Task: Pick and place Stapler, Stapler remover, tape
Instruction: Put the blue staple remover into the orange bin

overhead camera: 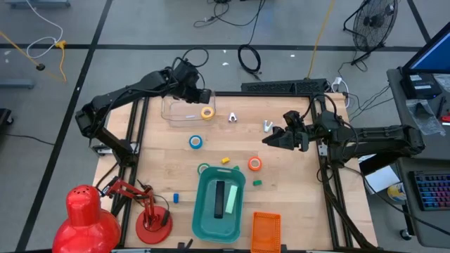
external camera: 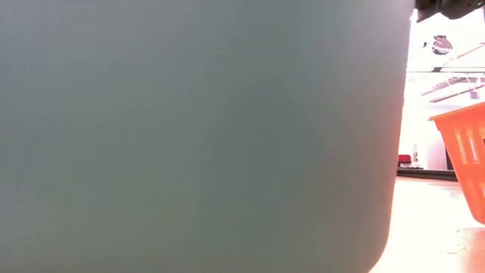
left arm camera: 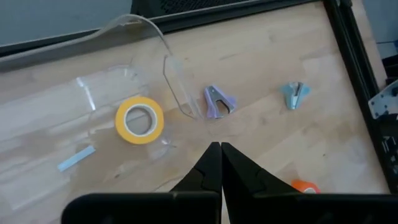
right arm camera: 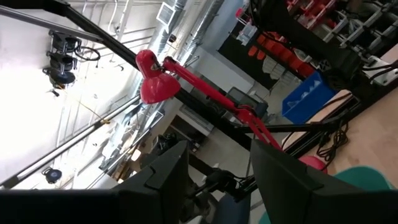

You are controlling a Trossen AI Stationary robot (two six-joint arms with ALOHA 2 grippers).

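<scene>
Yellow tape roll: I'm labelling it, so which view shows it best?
The left wrist view: the yellow tape roll lies flat, large and unblocked, in the clear container. The high view shows it small; the low and right wrist views miss it.

Even overhead light, low view overexposed, teal bin (external camera: 197, 136) blurred

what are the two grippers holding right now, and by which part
Nothing. The left gripper is shut and empty above the yellow tape; the right gripper is open and empty.
</scene>
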